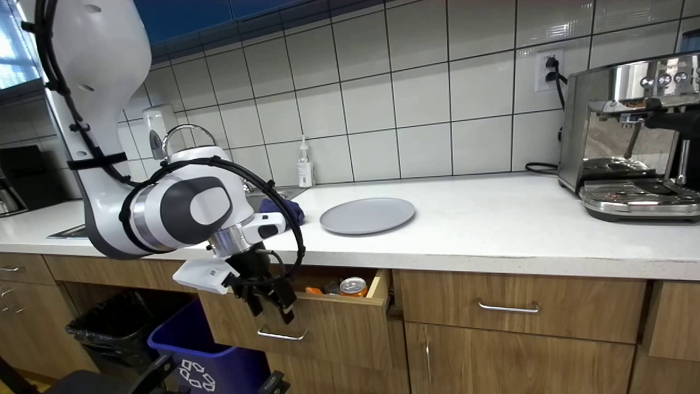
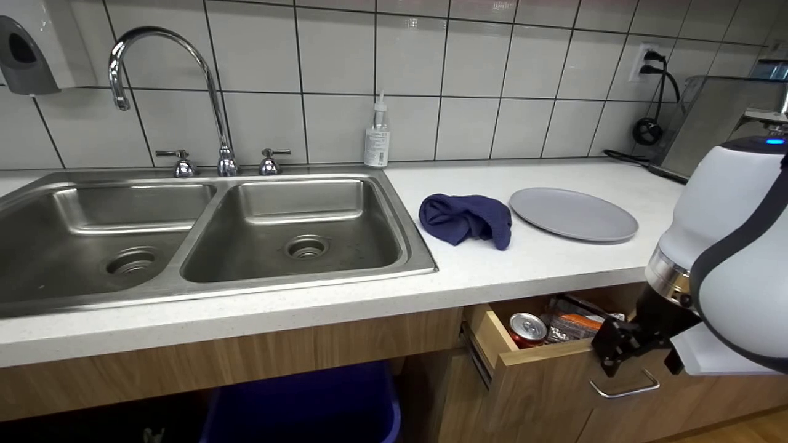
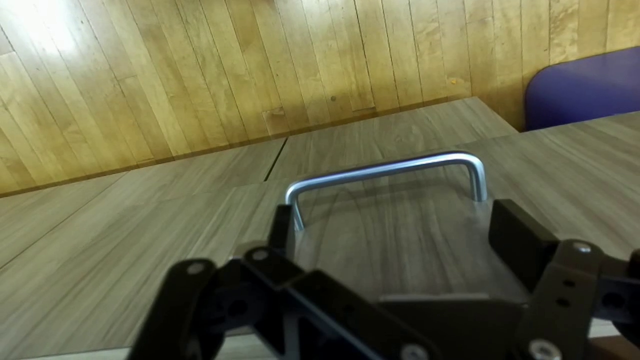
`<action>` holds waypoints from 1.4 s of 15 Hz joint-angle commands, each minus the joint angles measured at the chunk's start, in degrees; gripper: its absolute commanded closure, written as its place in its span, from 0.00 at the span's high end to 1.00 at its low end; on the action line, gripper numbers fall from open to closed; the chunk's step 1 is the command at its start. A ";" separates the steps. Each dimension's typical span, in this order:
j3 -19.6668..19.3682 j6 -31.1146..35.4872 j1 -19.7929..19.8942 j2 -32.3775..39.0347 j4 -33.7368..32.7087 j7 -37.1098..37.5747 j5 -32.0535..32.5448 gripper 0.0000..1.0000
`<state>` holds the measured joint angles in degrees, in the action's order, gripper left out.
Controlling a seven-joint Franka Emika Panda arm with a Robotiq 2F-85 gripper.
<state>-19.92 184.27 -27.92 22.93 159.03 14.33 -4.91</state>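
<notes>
Your gripper (image 3: pixel 393 221) hangs spread and empty near the bar handle (image 3: pixel 384 170), seemingly not touching; the pulled-out drawer (image 1: pixel 347 331) leaves its soda can (image 2: pixel 528 327) exposed.

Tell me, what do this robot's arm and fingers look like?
The arm is rounded and white, with dark grey panels and silvery rings. Black cables are strapped along it, and a small blue light glows. The fingers are black and blocky, with visible screws.
</notes>
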 commanded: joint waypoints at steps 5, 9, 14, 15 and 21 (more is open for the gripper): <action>-0.91 0.20 1.05 0.13 -3.49 -2.43 -1.32 1.00; -1.01 -0.31 1.08 0.33 -4.76 -2.47 -1.22 1.00; -1.25 -0.96 0.72 1.49 -6.93 -2.26 -1.14 1.00; -1.19 -1.14 0.79 1.70 -7.40 -2.24 -1.10 1.00; -1.44 -2.04 0.64 3.19 -10.43 -1.75 -0.90 1.00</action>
<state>-20.83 183.29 -27.77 25.45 152.73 13.81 -4.91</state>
